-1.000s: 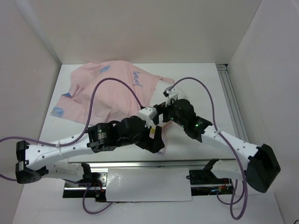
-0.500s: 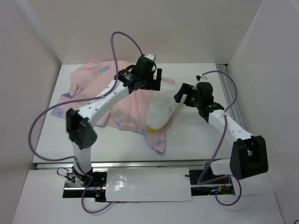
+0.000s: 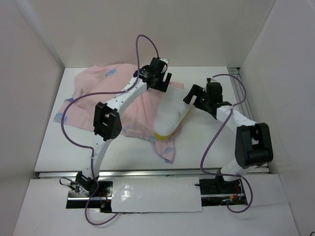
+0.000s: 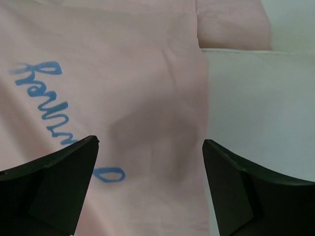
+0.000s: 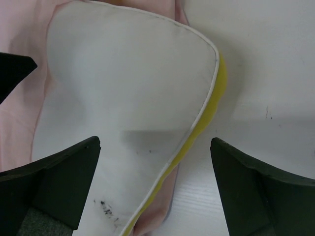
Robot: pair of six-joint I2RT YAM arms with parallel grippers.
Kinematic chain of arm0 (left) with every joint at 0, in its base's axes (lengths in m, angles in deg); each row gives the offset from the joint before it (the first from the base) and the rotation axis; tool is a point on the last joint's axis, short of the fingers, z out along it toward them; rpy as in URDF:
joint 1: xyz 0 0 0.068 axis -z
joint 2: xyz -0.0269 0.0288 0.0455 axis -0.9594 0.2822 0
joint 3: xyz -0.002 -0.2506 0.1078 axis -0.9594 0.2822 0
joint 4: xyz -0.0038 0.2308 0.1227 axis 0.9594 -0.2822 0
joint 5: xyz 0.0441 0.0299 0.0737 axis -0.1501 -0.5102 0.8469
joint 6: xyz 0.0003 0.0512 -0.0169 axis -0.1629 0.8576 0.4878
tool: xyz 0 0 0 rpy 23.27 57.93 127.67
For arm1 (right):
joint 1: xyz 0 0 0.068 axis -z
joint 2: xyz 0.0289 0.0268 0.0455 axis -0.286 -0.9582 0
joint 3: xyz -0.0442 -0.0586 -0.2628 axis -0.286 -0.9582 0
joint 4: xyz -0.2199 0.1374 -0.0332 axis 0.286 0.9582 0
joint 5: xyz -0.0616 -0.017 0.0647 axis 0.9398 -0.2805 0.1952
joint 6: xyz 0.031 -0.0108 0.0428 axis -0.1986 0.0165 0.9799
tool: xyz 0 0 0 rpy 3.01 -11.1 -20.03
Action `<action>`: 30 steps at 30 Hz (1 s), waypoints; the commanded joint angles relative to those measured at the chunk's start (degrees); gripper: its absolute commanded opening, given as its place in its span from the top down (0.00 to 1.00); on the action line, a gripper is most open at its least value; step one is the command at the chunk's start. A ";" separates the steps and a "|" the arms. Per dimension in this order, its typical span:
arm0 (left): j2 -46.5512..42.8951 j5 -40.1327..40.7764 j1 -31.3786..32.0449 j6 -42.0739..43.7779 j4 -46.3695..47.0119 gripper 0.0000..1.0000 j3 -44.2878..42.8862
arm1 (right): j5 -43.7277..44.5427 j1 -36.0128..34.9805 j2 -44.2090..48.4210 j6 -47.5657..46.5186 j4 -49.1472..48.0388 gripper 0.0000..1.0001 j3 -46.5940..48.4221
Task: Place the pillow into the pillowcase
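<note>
Top view: insertion has begun. The pillowcase (image 3: 98, 93) lies flat, pink side up, toward the far-left corner of the table (image 3: 206, 142). The pillow (image 3: 170, 115) lies partly inside it at table centre, overlapping its right border. The left gripper (image 3: 165, 83) hovers near the far edge and the right gripper (image 3: 191, 97) beside the pillow's right side, both arms extended. Remaining: feed the rest of the pillow in

Left wrist view: jaws spread, nothing held, above the blue lettering (image 4: 59, 123)

Right wrist view: jaws spread, empty, above the pillow's yellow edge strip (image 5: 216, 93)
</note>
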 commanded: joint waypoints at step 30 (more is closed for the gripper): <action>-9.10 1.99 1.52 0.76 12.83 1.00 0.99 | -7.98 -6.20 -24.00 -19.70 -1.40 1.00 27.82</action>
